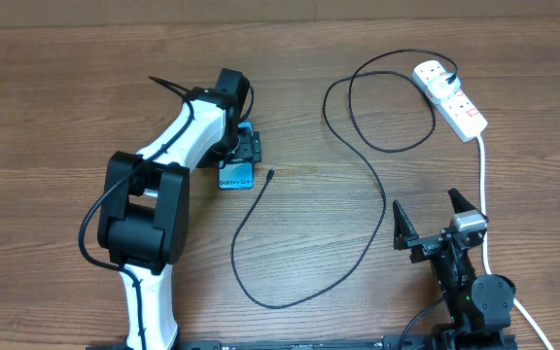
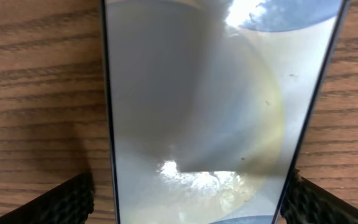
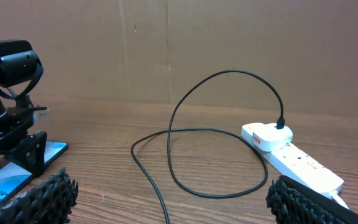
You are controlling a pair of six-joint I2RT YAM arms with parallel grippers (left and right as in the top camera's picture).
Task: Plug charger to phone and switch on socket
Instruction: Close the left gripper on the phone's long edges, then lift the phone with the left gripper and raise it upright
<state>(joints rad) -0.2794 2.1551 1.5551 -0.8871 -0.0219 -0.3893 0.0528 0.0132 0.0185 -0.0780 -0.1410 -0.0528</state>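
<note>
Phone (image 1: 236, 179) lies flat on the table (image 1: 56, 97), with the left gripper (image 1: 245, 148) spread wide astride it, not clamping. Socket (image 1: 452, 97) holds the charger (image 1: 377, 199) plug; the connector tip (image 1: 272, 174) lies just beside the phone. The right gripper (image 1: 426, 209) gapes empty.

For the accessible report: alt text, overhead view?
Left hand, open, over the phone on a wooden table; the loose tip of the charger lies beside it. Its cable loops to the socket, upper right; right hand open.
</note>
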